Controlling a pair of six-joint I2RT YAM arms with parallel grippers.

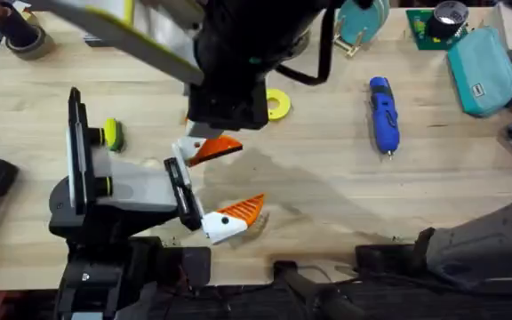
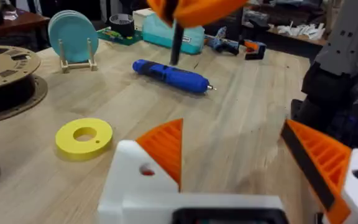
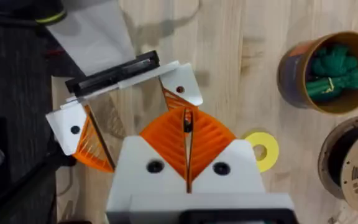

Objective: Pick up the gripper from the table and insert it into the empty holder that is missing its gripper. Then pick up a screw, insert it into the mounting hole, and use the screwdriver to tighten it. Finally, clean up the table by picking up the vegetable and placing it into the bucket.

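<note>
The setting is a robotics workshop or lab. A light wooden butcher-block counter carries a blue electric screwdriver, a roll of tape, a green circuit board and a teal zip pouch. A spool of printer filament sits at the middle of the counter's far edge. Beyond the far edge stands a second bench with hand tools and loose parts.

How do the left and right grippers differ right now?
The left gripper has fingers spread wide, gripping nothing; the right gripper has fingers pressed together, pinching a thin dark rod. The right gripper hangs above the left gripper, pointing down. Both have white mounts with orange tips.
</note>
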